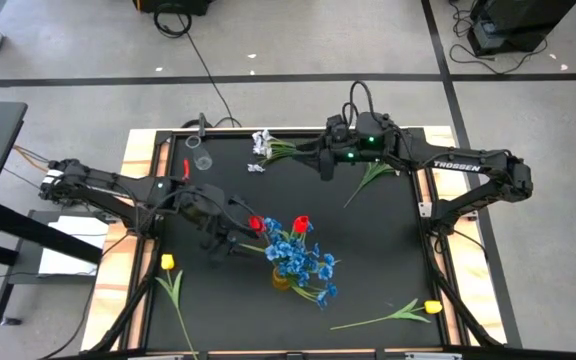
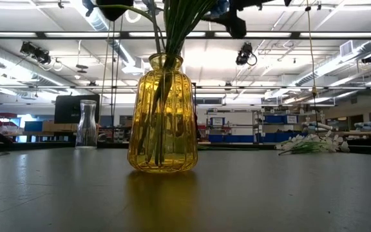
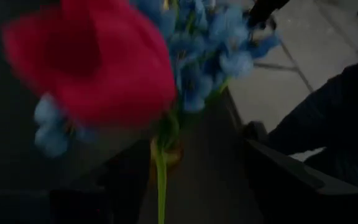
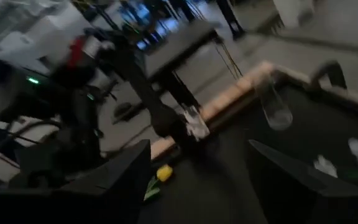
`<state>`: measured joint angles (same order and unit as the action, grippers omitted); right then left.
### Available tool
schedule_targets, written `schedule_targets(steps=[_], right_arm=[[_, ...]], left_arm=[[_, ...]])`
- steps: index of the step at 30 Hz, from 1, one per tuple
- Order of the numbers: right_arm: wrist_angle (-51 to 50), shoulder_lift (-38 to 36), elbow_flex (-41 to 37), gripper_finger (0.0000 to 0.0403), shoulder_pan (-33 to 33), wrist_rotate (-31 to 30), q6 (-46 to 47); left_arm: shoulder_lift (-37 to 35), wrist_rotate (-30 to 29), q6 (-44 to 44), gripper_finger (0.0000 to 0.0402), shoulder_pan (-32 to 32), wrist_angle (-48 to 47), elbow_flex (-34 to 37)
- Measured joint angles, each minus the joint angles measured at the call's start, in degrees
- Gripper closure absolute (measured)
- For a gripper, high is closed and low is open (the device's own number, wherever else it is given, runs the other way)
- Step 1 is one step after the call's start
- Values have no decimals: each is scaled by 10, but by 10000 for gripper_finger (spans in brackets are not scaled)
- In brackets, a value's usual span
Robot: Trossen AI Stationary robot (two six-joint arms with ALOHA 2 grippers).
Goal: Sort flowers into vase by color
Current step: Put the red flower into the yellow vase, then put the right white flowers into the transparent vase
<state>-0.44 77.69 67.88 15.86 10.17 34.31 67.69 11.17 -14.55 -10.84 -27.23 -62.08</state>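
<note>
Standing mid-surface, the yellow vase [image 1: 282, 278] holds blue sprays [image 1: 303, 260] and two red tulips [image 1: 301, 223]. Two yellow tulips lie loose: one [image 1: 167, 263] by the left edge, one [image 1: 432, 306] near the front right corner. White sprays [image 1: 263, 143] rest at the back edge beside a clear vase [image 1: 203, 159]. Only the low view shows the yellow vase's ribbed glass. The left pincer [image 1: 236, 238], fingers spread, holds nothing beside a tulip; the right pincer [image 1: 325, 166], fingers apart in its wrist view, hovers empty near the white sprays.
</note>
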Motion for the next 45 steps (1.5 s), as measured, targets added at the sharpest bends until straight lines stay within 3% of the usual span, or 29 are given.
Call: schedule_targets(steps=[4,11,18,22,26,28,32,45], right_arm=[[-71,0,0,135,5,-15,-12],[-208,0,0,135,6,-85,-43],[-406,0,0,135,47,-195,125],[-521,0,-1,135,93,-199,199],[-533,0,-36,135,137,-166,200],[-513,0,-66,135,160,-126,201],[-495,0,-137,135,210,-51,226],[-376,18,-254,135,325,-60,309]], left_arm=[[-16,-28,1,143,19,-70,-7],[-73,-45,-13,149,68,-105,-9],[-137,-138,-41,172,118,-149,-9],[-150,-181,-72,181,144,-161,-9],[-150,-220,-87,186,182,-217,-8],[-150,-215,-73,187,205,-231,-1],[-149,-140,-31,187,259,-240,18],[-146,-28,81,187,416,-194,45]])
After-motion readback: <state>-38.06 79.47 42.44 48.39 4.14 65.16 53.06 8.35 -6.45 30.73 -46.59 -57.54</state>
